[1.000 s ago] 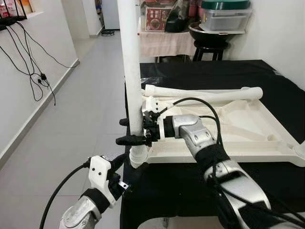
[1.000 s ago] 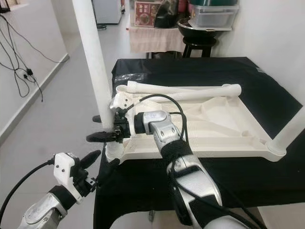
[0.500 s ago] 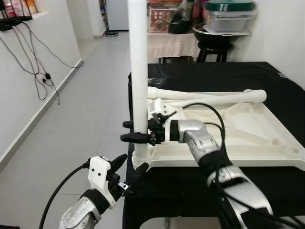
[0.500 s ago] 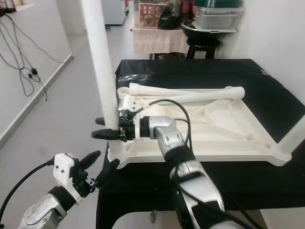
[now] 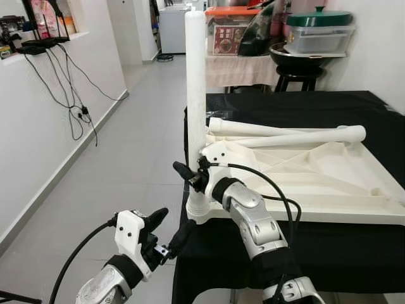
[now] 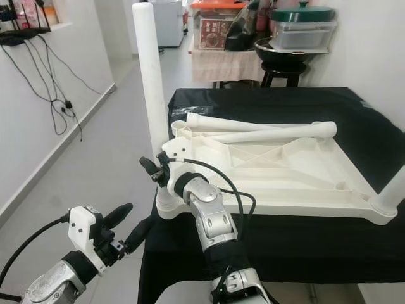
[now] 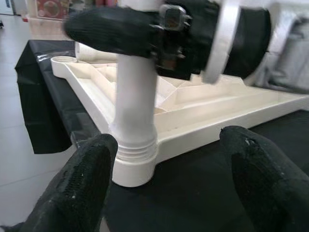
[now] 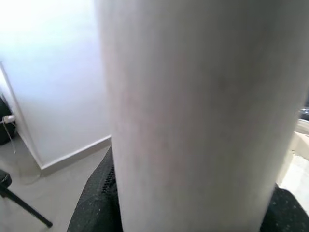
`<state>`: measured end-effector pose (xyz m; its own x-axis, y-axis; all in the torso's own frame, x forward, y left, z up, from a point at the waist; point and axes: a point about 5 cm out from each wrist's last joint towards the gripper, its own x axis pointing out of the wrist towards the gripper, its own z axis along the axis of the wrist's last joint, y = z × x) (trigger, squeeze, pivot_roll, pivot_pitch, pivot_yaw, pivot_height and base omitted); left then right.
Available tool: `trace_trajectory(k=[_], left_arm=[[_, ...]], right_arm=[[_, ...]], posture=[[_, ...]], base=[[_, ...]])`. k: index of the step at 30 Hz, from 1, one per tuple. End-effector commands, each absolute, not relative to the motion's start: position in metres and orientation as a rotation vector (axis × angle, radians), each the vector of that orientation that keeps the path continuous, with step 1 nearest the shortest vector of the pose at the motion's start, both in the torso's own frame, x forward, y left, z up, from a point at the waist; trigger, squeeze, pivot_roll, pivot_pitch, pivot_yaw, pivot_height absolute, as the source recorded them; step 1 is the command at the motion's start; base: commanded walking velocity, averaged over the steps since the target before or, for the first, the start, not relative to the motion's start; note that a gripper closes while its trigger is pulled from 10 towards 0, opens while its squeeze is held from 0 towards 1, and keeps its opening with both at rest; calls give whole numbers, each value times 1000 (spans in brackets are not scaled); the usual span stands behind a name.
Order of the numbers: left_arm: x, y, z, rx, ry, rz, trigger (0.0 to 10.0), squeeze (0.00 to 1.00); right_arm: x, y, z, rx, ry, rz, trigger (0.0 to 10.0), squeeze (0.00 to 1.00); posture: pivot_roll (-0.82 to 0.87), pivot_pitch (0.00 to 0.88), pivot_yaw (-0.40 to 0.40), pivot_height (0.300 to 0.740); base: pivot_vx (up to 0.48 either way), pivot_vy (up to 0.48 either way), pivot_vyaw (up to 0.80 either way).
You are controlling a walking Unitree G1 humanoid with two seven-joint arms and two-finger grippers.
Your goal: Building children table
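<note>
An upside-down white table top [image 5: 316, 177] is seen lying on a black worktop [image 5: 354, 107]. 1 white leg [image 5: 195, 95] is stood upright in the corner socket [image 5: 197, 209] nearest the robot, right at the worktop's edge. 2 more loose legs [image 5: 285, 134] are laid across the far side of the table top.

The right tool [image 5: 190, 178] is clenched around the upright leg, low down, just above the socket. In the right wrist view the leg [image 8: 203, 116] is pressed between the black fingers [image 8: 94, 203].

The left tool [image 5: 166, 229] is held lower down, off the edge of the worktop, with its fingers spread apart and nothing between them. It is pointed at the socket [image 7: 133, 154] but is not touching it.

It cannot be told for sure if the leg is pushed all the way in. If it is let go too soon, the leg could tip and fall to the floor [image 5: 114, 164]. If it is pushed sideways, the table top could be slid off the worktop.
</note>
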<state>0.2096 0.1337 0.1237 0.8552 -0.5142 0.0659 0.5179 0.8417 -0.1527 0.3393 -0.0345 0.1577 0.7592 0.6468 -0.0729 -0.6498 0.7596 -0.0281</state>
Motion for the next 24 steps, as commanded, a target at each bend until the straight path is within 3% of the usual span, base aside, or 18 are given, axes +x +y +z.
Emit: trace_trajectory(k=[1,2,3,8,9,10,11,22,23,24], left_arm=[[210,134,122,-159,-20,-529,10000,0],[210,134,122,-159,-20,-529,10000,0],[210,134,122,-157,-21,-523,10000,0],[207,135,121,-130,-23,-493,10000,0],[206,134,122,-113,-26,-486,10000,0],[206,134,122,-113,-26,-486,10000,0],[206,132,122,-95,-29,-480,10000,0],[201,128,120,-74,-21,-487,10000,0],[201,128,120,-74,-20,-487,10000,0],[202,128,119,-72,-18,-486,10000,0]], right_arm=[[342,-43,134,-83,197,651,10000,0],[342,-43,134,-83,197,651,10000,0],[350,-48,138,-70,188,665,10000,1000],[361,-53,152,44,139,832,10000,1000],[362,-54,159,81,107,940,10000,745],[362,-54,159,81,107,940,10000,745],[364,-59,166,83,81,1047,10000,0],[369,-60,179,-19,125,1287,10000,0],[370,-60,180,-12,124,1294,1529,0],[370,-60,181,-10,124,1293,0,0]], posture=[[28,18,-9,740],[28,18,-9,740],[32,15,-12,740],[35,8,-14,740],[37,3,-18,740],[37,3,-18,740],[35,2,-18,740],[44,0,-13,740],[43,0,-11,740],[43,0,-11,740]], base=[[0,0,0],[0,0,0],[0,0,0],[0,0,0],[0,0,0],[0,0,0],[0,0,0],[0,0,0],[0,0,0],[0,0,0]])
